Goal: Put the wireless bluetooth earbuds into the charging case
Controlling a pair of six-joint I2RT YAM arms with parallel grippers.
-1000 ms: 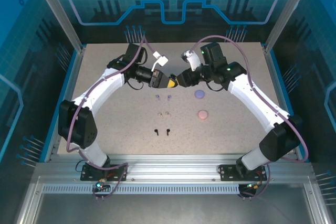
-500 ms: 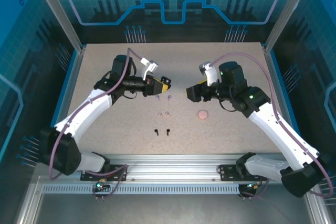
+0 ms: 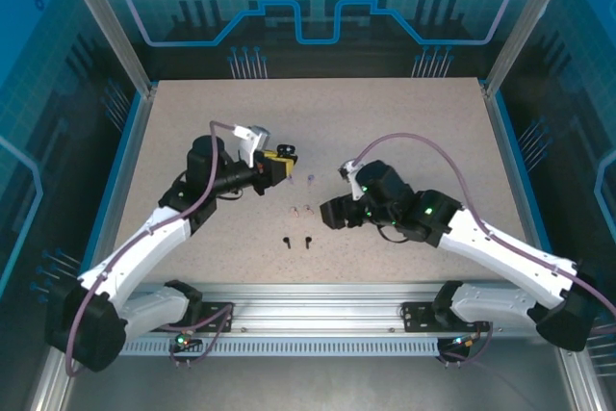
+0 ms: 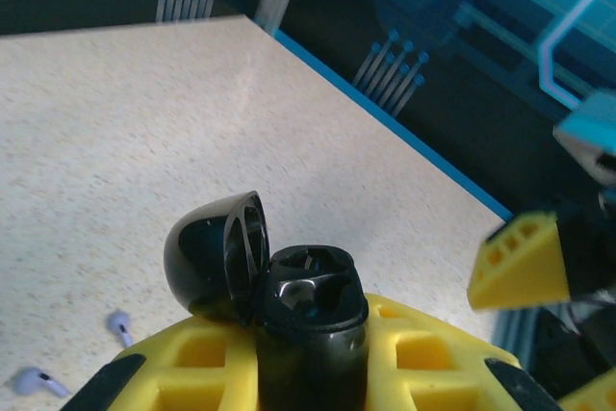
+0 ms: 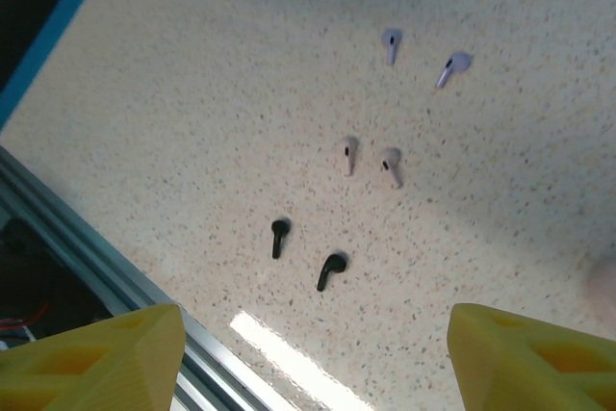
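The left gripper is clamped on the black charging case, lid open. The right gripper stands open above six earbuds lying between the worktop centre and near edge

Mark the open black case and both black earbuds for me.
black case (image 4: 313,324), left wrist view, on its body below the sockets.
one black earbud (image 5: 278,237), right wrist view, on its stem.
other black earbud (image 5: 329,272), right wrist view, on its stem.

Bright even light; glare streak on table; near fingers soft, probably defocus.
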